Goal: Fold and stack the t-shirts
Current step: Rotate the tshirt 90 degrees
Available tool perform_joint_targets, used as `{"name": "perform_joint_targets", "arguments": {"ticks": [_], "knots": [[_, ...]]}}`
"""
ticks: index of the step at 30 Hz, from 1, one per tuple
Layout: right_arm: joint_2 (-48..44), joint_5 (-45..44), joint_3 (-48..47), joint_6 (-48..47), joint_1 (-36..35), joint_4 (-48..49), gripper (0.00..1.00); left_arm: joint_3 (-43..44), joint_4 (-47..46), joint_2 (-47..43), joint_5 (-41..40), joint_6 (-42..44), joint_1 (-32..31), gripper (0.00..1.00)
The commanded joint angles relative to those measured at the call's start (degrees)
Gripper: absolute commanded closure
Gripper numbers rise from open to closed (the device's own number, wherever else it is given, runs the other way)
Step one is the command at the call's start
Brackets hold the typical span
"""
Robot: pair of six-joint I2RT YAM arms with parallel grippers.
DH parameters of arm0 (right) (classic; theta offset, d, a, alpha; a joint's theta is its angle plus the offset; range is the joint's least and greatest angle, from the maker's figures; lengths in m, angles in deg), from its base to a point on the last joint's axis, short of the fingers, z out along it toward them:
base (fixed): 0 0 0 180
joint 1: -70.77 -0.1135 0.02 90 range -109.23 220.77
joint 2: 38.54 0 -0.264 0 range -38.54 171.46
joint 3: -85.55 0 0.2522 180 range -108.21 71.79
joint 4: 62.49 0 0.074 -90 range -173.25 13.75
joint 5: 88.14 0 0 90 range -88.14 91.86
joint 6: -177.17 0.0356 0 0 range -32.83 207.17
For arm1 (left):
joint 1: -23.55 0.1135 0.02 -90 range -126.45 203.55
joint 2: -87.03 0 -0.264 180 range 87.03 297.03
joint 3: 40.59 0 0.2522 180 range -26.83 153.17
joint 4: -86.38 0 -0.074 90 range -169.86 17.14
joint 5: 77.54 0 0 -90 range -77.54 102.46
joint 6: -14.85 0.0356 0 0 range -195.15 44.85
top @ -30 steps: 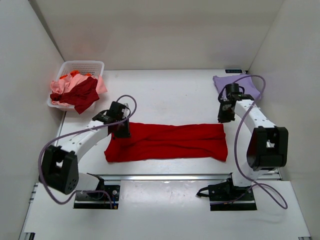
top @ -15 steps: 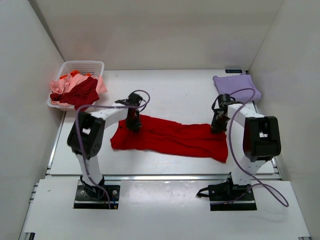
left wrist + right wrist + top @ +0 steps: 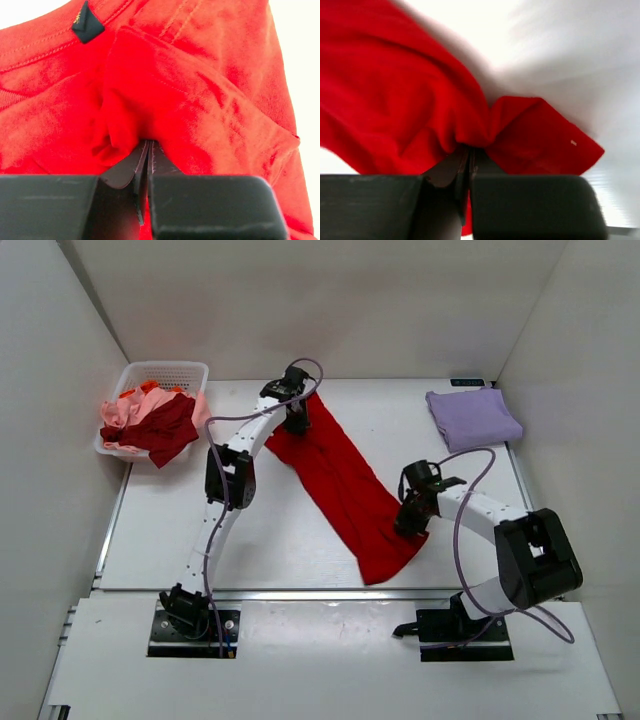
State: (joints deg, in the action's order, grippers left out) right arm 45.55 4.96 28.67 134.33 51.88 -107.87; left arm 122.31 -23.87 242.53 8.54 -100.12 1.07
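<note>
**Fingers pinched on both ends of a slanting red band**

Left fingers [image 3: 125, 175] are closed tight on a bunched ridge of the red t-shirt [image 3: 340, 480], close to the collar end; the neck label shows just beyond the pinch in the left wrist view. Right fingers [image 3: 447, 172] are likewise pressed together on a gathered fold of the same cloth, which spills out to either side of them.

From above, the shirt lies on the worktop [image 3: 250, 530] as one long narrow band. Its long axis runs diagonally, from the far middle where the left arm is stretched right out, down to the near right beside the right arm. The right pinch sits on the band's right edge, a little short of the near tip, so a tail of cloth lies past it toward the near edge.

Any fold across the middle probably travels along that diagonal. The right arm looks to have more reach to spare for carrying its end over.

A folded lavender t-shirt [image 3: 473, 418] lies at the far right, well apart. The basket [image 3: 165, 368] at the far left holds pink, orange and dark red shirts.
</note>
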Motion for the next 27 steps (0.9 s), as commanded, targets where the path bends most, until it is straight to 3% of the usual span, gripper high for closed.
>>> {"name": "perform_joint_targets", "arguments": {"ticks": [1, 2, 6, 9, 13, 20, 23, 27], "knots": [[-0.4, 1.9, 3.5, 11.8, -6.7, 3.7, 1.00, -7.9, 3.3, -1.7, 3.7, 1.5, 0.5, 0.93], [0.2, 2.4, 3.6, 13.6, -9.4, 4.5, 1.00, -8.9, 2.1, -2.0, 2.7, 1.4, 0.0, 0.93], [3.6, 2.5, 3.1, 17.1, -19.3, 8.0, 1.00, 1.7, 3.2, 3.6, 3.7, 1.0, 1.2, 0.92], [6.7, 2.8, 3.1, 17.0, -24.1, 8.9, 1.00, -2.8, -2.5, 2.0, 5.8, -0.6, 3.6, 0.92], [10.7, 7.1, 3.0, 13.1, -24.4, 11.0, 1.00, -0.9, -7.0, 1.7, 8.1, 0.3, 3.9, 0.94], [18.9, 6.2, -2.8, 4.3, -25.2, 8.8, 1.00, -2.2, -18.1, -2.3, 12.1, 5.4, 1.7, 0.88], [21.9, 4.8, -5.5, 1.5, -25.3, 7.0, 1.00, -1.0, -20.7, -3.3, 14.0, 6.6, 1.0, 0.82], [19.7, 2.3, -7.8, -2.7, -26.0, 8.1, 0.99, 0.6, -20.3, -7.5, 17.5, 6.2, 1.7, 0.60]]}}
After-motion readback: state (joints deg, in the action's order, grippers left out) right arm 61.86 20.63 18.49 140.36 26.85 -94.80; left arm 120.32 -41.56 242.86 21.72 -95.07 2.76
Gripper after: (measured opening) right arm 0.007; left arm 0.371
